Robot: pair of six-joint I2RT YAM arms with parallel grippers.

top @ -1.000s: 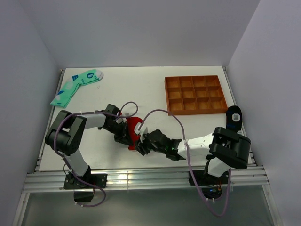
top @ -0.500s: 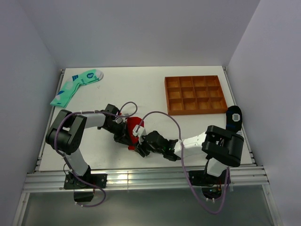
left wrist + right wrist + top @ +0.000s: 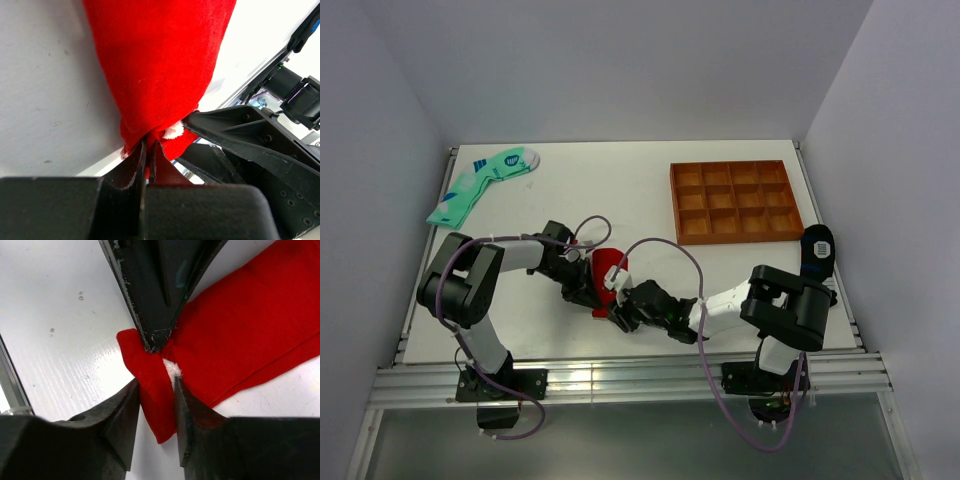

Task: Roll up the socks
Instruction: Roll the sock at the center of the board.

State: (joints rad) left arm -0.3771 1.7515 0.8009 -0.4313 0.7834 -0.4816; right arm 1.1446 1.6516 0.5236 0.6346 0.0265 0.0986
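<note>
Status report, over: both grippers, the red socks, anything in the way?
Left gripper shut on red socks, at one end. Right gripper closing on same end. Socks on table, that end bunched. Nothing in the way.

White table [image 3: 620,190]: mint-green sock [image 3: 480,182] flat at the far-left corner, brown compartment tray [image 3: 730,164] far right. Black sock [image 3: 817,248] at the right edge just beside the tray. Red socks [image 3: 605,268] lie near-centre.
</note>
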